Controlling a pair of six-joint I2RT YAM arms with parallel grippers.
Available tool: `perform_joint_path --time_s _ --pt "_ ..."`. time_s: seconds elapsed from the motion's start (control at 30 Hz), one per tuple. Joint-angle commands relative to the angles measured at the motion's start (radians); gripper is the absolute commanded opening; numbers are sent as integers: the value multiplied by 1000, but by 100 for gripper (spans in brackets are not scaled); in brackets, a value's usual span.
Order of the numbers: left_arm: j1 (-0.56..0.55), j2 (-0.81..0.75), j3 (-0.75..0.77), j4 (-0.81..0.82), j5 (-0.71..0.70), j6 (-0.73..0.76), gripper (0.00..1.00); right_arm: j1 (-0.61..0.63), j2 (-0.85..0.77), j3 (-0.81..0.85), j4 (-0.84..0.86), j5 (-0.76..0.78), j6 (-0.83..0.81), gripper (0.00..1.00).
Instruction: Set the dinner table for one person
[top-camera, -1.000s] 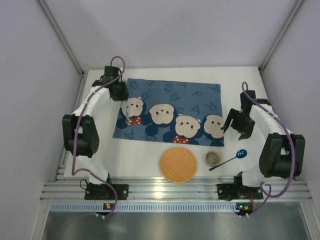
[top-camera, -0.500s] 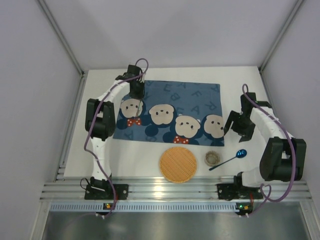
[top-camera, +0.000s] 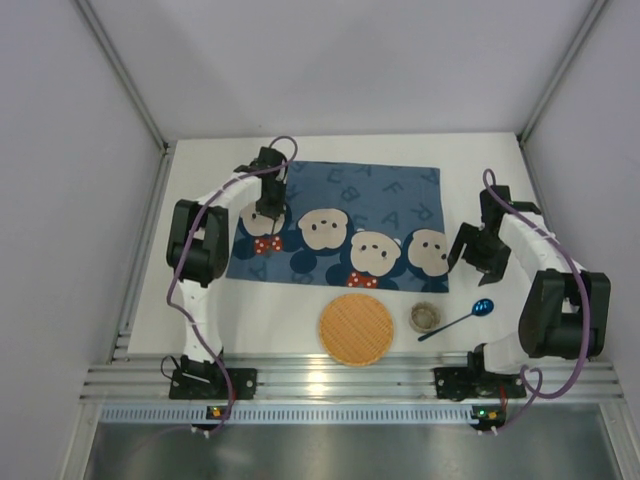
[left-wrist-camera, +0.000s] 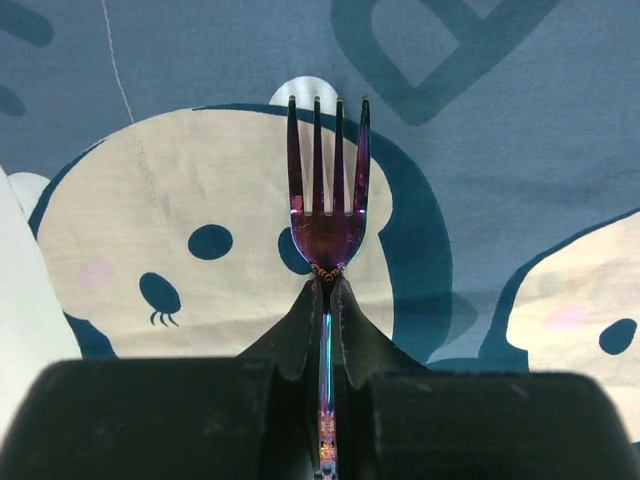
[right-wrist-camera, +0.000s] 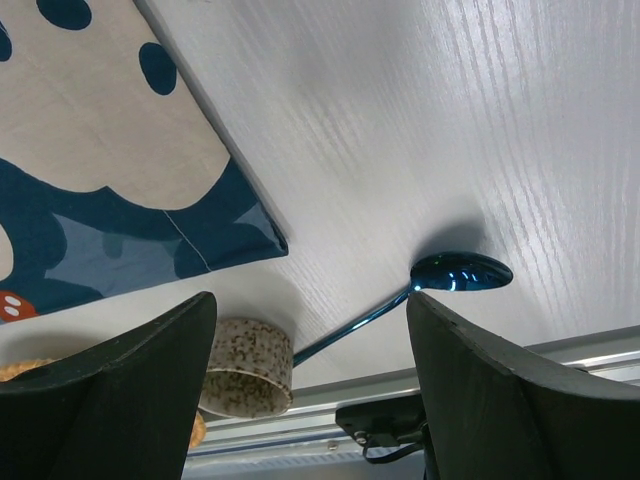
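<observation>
Left gripper (left-wrist-camera: 325, 300) pinched shut on the iridescent fork (left-wrist-camera: 325, 190), tines over the bear-print mat (top-camera: 380, 200) on the white dinner table (top-camera: 270, 320) | right gripper (right-wrist-camera: 310, 300) wide, empty, near the blue spoon (right-wrist-camera: 460, 272) | I should lower the fork flat before releasing

one fork (left-wrist-camera: 326, 200), one blue spoon (top-camera: 462, 320), one woven disc (top-camera: 356, 328), one speckled cup (top-camera: 424, 318), perhaps, one bear-print mat (top-camera: 380, 195)

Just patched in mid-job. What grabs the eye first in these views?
The blue bear-print mat spread across the middle of the white dinner table dominates. Over its left bear, the left end effector is shut on an iridescent purple fork. Near the front edge lie a round woven disc, a small speckled cup and a blue spoon.
</observation>
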Motion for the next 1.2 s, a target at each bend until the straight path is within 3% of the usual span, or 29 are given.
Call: perform_joint_path --time_s 0.0,0.07,0.1,0.13,0.2,0.3,0.63,0.8,1.17 --pt "0 -32 -26 -6 -28 -23 0 -6 11 40 3 19 3 77" --pt "0 -43 -32 6 -26 -29 17 -6 14 48 1 20 0 77" --pt "0 -56 -35 7 -28 -30 35 -6 14 50 1 20 0 77" --pt "0 -62 -35 7 -38 -30 41 -6 13 51 1 20 0 77" --pt "1 -88 -30 7 -52 -23 52 -6 10 50 1 22 -1 77" --pt "19 -128 -32 12 -80 -20 55 -6 5 44 1 25 -4 77" --pt "134 -158 -167 119 102 -86 53 -6 -15 27 6 21 -12 77" --pt "158 -176 -266 171 187 -133 46 -6 -30 33 1 10 -18 77" --pt "187 -240 -443 196 175 -118 33 3 -65 17 -6 -45 -17 77"
